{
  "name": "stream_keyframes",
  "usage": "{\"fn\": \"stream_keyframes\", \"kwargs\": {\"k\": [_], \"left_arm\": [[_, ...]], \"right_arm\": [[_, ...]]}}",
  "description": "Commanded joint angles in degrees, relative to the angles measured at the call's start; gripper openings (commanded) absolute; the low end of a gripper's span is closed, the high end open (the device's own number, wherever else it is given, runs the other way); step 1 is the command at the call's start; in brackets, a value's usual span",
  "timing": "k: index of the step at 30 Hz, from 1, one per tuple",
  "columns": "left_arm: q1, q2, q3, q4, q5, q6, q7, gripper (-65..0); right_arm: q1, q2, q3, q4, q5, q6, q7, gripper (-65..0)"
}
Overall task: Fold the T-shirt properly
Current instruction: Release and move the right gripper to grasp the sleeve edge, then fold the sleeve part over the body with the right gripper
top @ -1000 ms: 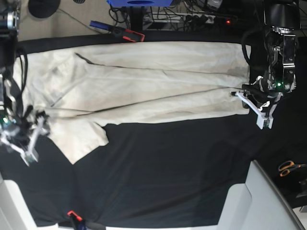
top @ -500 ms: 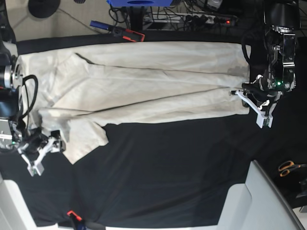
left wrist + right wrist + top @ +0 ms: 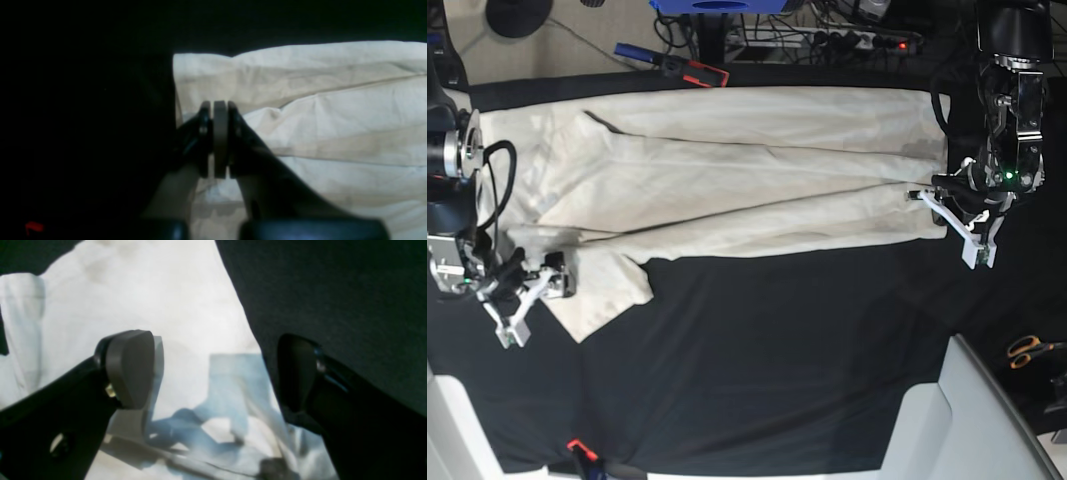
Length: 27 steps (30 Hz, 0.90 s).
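The base view looks straight down from high above on the whole black-covered surface (image 3: 777,350) and both arms. Each wrist view sits close behind its own jaws, facing along them; all three share the wrinkled cream cotton T-shirt (image 3: 727,180) (image 3: 333,116) (image 3: 150,300).

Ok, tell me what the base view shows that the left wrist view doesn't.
Only the base view shows the whole T-shirt spread lengthwise on the black table cover, the open right gripper straddling the edge of its sleeve, the orange-handled scissors and the red-and-blue clamp beyond the far edge.

Only the left wrist view shows the left gripper close up, its jaws shut at the cloth's edge; whether fabric is pinched cannot be told.

Both show the cream T-shirt with its long creases, the black cover, and the left gripper at the shirt's end.
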Motion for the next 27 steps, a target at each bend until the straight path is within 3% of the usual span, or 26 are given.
{"fn": "stream_keyframes", "kwargs": {"k": [1, 4, 11, 13, 21, 27], "left_arm": [[-0.68, -0.91, -0.38, 1.04, -0.15, 0.18, -0.98, -65.0], [-0.68, -0.91, -0.38, 1.04, -0.15, 0.18, -0.98, -65.0], [-0.68, -0.91, -0.38, 1.04, -0.15, 0.18, -0.98, -65.0], [-0.68, -0.91, -0.38, 0.95, -0.15, 0.18, -0.98, -65.0], [-0.68, -0.91, -0.38, 1.13, -0.15, 0.18, -0.98, -65.0], [-0.68, -0.91, -0.38, 1.13, -0.15, 0.18, -0.89, -65.0]], "right_arm": [[1.8, 0.57, 0.12, 0.69, 0.35, 0.3, 0.7, -12.3], [1.8, -0.23, 0.03, 0.6, 0.35, 0.3, 0.7, -20.7], [1.8, -0.31, 0.03, 0.51, 0.35, 0.3, 0.7, -59.0], [1.8, -0.23, 0.03, 0.78, 0.35, 0.3, 0.7, -65.0], [1.54, -0.23, 0.03, 6.14, 0.35, 0.04, 0.53, -65.0], [-1.1, -0.14, 0.03, 20.56, 0.35, 0.04, -12.57, -65.0]]}}
